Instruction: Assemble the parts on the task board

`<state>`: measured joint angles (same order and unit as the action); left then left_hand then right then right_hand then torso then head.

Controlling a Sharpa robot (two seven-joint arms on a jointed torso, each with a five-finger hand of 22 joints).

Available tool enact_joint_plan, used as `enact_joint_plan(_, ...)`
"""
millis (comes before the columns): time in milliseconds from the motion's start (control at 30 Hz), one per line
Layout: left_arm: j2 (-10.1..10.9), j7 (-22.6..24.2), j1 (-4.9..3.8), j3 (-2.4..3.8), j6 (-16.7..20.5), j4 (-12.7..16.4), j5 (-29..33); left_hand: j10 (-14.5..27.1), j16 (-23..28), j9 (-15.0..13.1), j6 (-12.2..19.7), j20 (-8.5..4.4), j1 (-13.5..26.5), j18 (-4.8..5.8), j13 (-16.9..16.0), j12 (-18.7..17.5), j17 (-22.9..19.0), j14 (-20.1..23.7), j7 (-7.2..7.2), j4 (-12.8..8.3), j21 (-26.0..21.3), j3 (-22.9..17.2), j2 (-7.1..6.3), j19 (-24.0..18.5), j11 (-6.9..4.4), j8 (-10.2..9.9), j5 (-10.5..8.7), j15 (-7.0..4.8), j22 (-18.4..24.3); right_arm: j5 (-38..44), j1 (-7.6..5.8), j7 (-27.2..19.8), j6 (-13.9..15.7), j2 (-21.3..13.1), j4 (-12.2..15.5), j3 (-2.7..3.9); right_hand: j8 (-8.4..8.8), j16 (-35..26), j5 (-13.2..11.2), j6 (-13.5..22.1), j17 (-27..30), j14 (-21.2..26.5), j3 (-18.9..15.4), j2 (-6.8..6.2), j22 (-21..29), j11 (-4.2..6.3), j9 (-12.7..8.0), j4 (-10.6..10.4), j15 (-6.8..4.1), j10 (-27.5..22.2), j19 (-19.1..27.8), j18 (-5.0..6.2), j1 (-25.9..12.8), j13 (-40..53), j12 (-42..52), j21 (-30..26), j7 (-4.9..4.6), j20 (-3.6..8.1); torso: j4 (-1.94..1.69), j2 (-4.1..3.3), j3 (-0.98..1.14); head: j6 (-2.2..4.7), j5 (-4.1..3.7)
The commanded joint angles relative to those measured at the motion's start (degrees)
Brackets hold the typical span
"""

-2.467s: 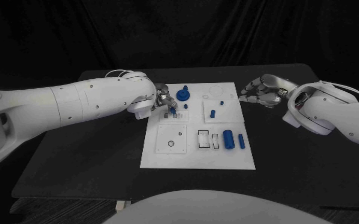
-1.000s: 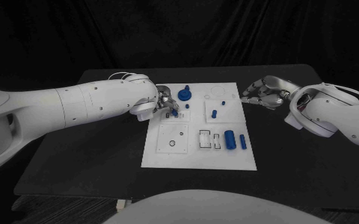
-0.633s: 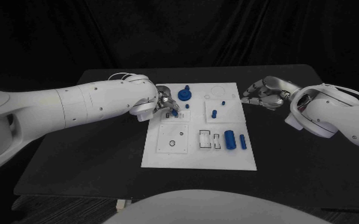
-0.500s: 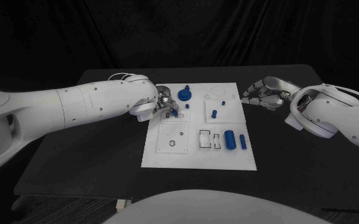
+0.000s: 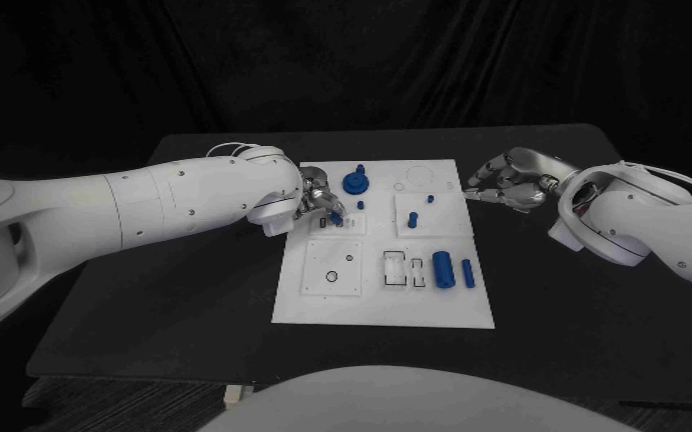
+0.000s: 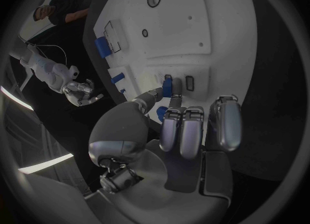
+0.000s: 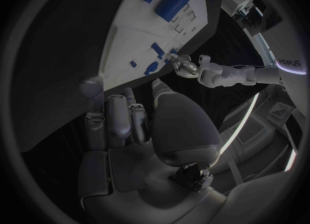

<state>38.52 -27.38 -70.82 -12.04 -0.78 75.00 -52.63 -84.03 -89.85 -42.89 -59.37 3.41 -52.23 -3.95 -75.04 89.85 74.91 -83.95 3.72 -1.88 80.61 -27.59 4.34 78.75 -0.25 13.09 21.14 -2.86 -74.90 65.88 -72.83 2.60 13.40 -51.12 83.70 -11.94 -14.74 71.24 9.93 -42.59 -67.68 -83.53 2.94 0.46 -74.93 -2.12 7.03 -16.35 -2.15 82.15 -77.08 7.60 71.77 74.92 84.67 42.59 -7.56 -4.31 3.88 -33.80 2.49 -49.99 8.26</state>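
L hand pinches small blue part over task board upper-left; R hand empty, fingers curled, just off board's right edge.

Both arms are bulky white shells dotted with small dark screws. The left arm has thin pale cables looping at its wrist. Each hand, left hand and right hand, is silver metal with segmented fingers.
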Motion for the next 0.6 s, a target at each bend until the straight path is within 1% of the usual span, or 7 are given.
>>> enact_joint_plan(33, 0.1, 0.0, 0.39, -0.17, -0.4, 0.2, 0.0, -6.0, 0.1, 0.1, 0.2, -0.14, -0.5, 0.26, -15.0, 0.2, 14.4, -5.6, -0.37, 0.1, -0.2, -0.2, -0.11, -0.3, -0.28, -0.2, 0.11, -0.34, -3.6, 0.0, 0.14, 0.8, -0.3, 0.0, 0.0, 0.04, 0.22, -0.2, 0.2, -0.1, 0.0, -0.1, -0.4, 0.22, -3.6, -0.14, 0.0, 0.0, 0.31, -0.3, 0.3, 0.35, 0.4, 5.8, -0.3, -0.1, -0.08, 0.08, 0.03, -0.02, 0.01, -0.01, 0.05)
enact_joint_plan(233, 0.3, -0.1, 0.41, -0.17, -0.5, 0.5, 0.0, -6.0, 0.2, 0.0, 0.3, -0.13, -0.5, 0.25, -15.0, 0.2, 14.4, -5.6, -0.34, 0.1, -0.3, -0.2, -0.15, -0.3, -0.25, -0.3, 0.1, -0.33, -3.6, 0.0, 0.16, 0.9, -0.4, 0.0, -0.1, 0.04, 0.22, -0.2, 0.2, -0.1, 0.0, -0.1, -0.4, 0.22, -3.6, -0.14, 0.0, 0.0, 0.31, -0.3, 0.3, 0.35, 0.4, 5.8, -0.3, -0.1, -0.08, 0.08, 0.06, -0.01, 0.02, -0.01, 0.06)
enact_joint_plan(467, 0.3, -0.1, 0.44, -0.17, -0.6, 0.5, 0.0, -6.0, 0.3, 0.0, 0.4, -0.11, -0.5, 0.21, -15.0, 0.2, 14.2, -5.5, -0.28, 0.1, -0.4, -0.2, -0.26, -0.5, -0.21, -0.4, 0.04, -0.29, -3.4, 0.0, 0.17, 1.0, -0.6, 0.1, -0.2, 0.04, 0.24, -0.3, 0.2, -0.1, 0.1, 0.0, -0.4, 0.23, -3.5, -0.17, -0.1, 0.0, 0.32, -0.5, 0.3, 0.36, 0.4, 5.6, -0.4, -0.3, -0.09, 0.06, 0.01, -0.02, 0.01, -0.01, 0.25)
enact_joint_plan(600, 0.3, -0.1, 0.45, -0.17, -0.6, 0.4, 0.0, -6.0, 0.3, 0.0, 0.5, -0.09, -0.5, 0.19, -15.0, 0.2, 14.2, -5.5, -0.24, 0.1, -0.5, -0.2, -0.28, -0.5, -0.18, -0.5, 0.0, -0.27, -3.4, 0.0, 0.17, 1.0, -0.6, 0.2, -0.2, 0.04, 0.24, -0.3, 0.2, -0.1, 0.1, 0.0, -0.4, 0.23, -3.5, -0.17, -0.1, 0.0, 0.32, -0.5, 0.3, 0.36, 0.4, 5.6, -0.4, -0.3, -0.09, 0.06, 0.04, -0.02, 0.0, -0.01, 0.3)
